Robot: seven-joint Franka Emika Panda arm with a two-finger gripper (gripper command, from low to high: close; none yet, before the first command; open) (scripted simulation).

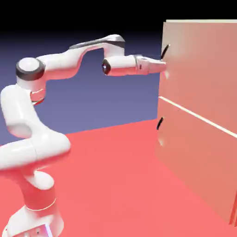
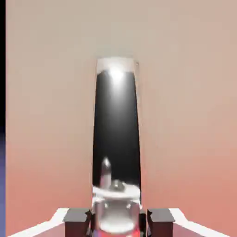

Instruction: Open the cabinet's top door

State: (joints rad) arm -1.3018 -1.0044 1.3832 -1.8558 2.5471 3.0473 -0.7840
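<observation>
- Fingertips (image 2: 76,222) are cut off by the hand view's bottom edge, just below the dark part of the upper handle (image 2: 116,132).
- In the exterior view, the jaws hide that handle's lower end; the cabinet (image 1: 196,125) runs out of frame on its right.
- The hand view alone shows the jaws closed narrowly on the handle, one tip each side.
- Only the exterior view shows the lower handle (image 1: 160,123), below the upper one, and the seam (image 1: 199,117) between them.
- The top door (image 1: 199,69) lies behind the upper handle; the arm (image 1: 60,65) reaches it from the left.
</observation>
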